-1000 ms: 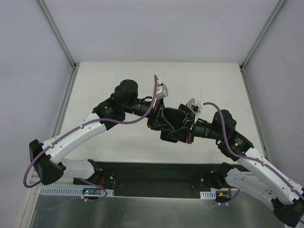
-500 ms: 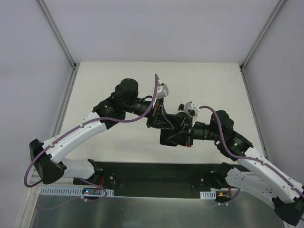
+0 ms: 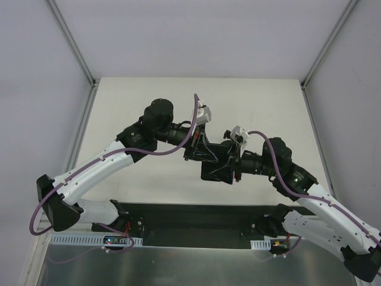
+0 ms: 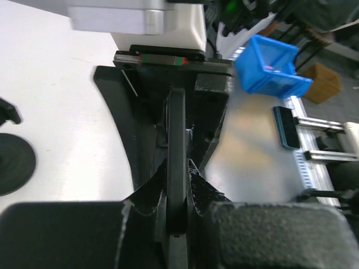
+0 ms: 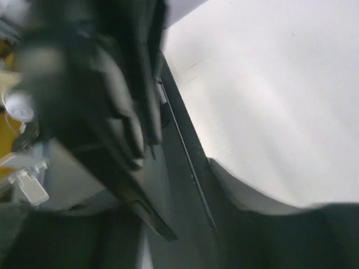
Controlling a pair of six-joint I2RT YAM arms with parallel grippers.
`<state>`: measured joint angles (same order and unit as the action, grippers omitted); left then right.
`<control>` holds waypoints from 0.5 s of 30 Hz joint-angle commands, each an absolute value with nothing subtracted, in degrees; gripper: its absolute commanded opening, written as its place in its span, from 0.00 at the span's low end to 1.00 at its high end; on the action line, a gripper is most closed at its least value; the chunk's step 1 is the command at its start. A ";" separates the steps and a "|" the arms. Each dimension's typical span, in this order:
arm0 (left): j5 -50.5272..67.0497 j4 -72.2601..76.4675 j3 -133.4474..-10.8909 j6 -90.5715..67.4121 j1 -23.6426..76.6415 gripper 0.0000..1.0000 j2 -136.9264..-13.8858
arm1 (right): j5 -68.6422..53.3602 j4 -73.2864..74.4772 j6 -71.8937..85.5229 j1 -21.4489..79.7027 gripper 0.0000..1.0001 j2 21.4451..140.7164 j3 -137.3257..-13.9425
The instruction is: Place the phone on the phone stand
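We see the two arms meeting over the middle of the white table (image 3: 149, 101). The left gripper (image 3: 200, 152) is clamped on the phone (image 4: 176, 140), which lies flat in the air, a finger pressed to each flat face. The right gripper (image 3: 226, 162) faces it from the far end, its fingers straddling the same phone. We cannot tell whether they press on it. The phone stand (image 4: 12, 168) sits on the table at the left edge of the left wrist view, apart from the phone and only partly in view.
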<state>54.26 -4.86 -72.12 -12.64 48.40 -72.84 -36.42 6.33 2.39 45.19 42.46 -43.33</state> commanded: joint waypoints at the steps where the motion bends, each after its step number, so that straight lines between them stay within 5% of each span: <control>1: 46.78 -2.28 -72.95 -10.81 49.31 0.00 -68.82 | -18.08 16.66 3.78 44.56 0.75 41.93 -46.14; 3: 36.69 -3.25 -72.25 -9.85 49.31 0.00 -67.07 | -10.32 21.77 5.35 44.47 0.99 41.57 -47.10; 13: 4.77 -6.68 -70.05 -7.12 49.31 0.00 -63.11 | 19.05 45.25 18.98 42.36 0.99 47.19 -56.77; 15: 3.00 -6.77 -69.70 -6.95 49.39 0.00 -62.84 | 20.82 46.31 20.38 42.36 0.88 50.70 -59.66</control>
<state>14.09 -8.97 -70.15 -8.34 49.10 -64.95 9.08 38.54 14.70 42.44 46.22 -53.56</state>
